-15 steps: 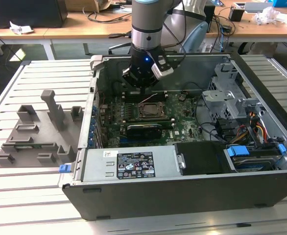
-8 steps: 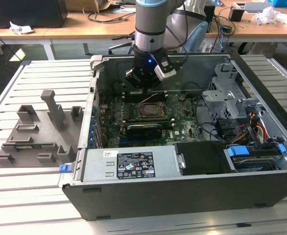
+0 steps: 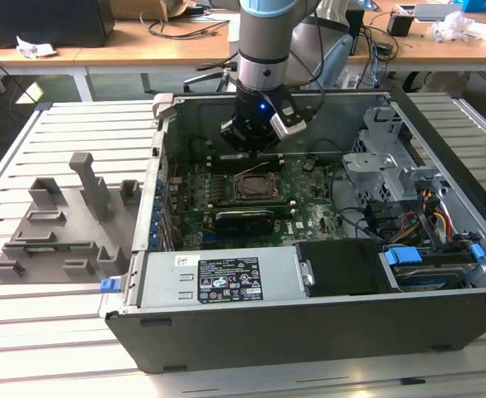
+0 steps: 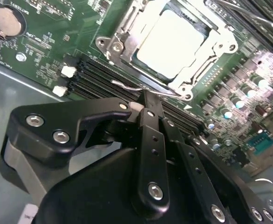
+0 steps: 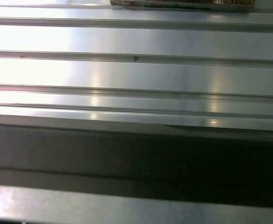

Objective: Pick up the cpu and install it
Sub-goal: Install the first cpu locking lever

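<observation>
- A ribbed metal worktable (image 3: 52, 332) is carrying an open computer case (image 3: 309, 332) lying on its side, with wooden desks and loose cables sitting behind it.
- On the exterior view's left, a grey plastic holder tray (image 3: 60, 232) is resting on the table, well apart from the arm.
- Inside the case, the green motherboard (image 3: 309, 207) is lying flat, with the socket frame (image 3: 253, 187) near its middle.
- The cpu (image 4: 171, 39) is already sitting in the socket in the second wrist view — its pale metal top is facing up, framed by the bright metal bracket (image 4: 122, 35).
- The gripper (image 4: 146, 100) is hovering just beside the socket with its fingers pressed together, nothing held between them; its tips are lying close to the thin wire lever (image 4: 132, 86) at the socket's edge.
- In the exterior view, the arm (image 3: 260, 50) is reaching down into the case from the back — the gripper's body is hanging above the motherboard.
- The first wrist view is looking at bright ribbed metal (image 5: 136, 70).
</observation>
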### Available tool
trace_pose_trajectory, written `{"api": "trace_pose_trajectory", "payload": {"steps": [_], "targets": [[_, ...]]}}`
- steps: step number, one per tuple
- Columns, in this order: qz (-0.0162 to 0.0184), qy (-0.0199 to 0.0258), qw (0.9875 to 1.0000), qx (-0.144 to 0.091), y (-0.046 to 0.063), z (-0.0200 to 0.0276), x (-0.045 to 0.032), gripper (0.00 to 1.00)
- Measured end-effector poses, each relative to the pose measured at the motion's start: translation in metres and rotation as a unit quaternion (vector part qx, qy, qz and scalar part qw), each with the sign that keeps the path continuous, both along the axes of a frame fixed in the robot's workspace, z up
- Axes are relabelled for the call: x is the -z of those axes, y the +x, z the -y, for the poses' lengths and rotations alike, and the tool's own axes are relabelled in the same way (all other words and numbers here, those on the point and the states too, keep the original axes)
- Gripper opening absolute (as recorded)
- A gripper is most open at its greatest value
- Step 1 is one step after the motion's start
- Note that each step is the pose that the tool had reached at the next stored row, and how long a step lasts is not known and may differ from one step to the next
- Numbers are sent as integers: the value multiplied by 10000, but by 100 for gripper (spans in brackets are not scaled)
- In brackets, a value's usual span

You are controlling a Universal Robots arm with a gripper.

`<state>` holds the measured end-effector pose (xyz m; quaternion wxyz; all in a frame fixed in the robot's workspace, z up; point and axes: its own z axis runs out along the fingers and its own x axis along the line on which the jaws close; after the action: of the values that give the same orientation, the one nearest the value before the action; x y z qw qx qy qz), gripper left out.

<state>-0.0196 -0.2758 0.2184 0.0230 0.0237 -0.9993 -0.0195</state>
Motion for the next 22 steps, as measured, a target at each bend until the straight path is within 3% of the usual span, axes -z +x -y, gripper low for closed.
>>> {"api": "trace_pose_trajectory", "payload": {"steps": [1, 2, 3, 10, 11, 17, 22], "targets": [[-1, 0, 10000, 0, 23, 0, 10, 11], [-3, 0, 10000, 1, 139, 0, 65, 11], [-4, 1, 10000, 31, 168, 10, 136, 11], [-4, -4, 10000, 81, 198, 44, 159, 11], [0, 11, 10000, 89, 201, 45, 169, 11], [-4, -4, 10000, 96, 219, 48, 175, 11], [-2, -1, 10000, 96, 219, 44, 127, 11]]}}
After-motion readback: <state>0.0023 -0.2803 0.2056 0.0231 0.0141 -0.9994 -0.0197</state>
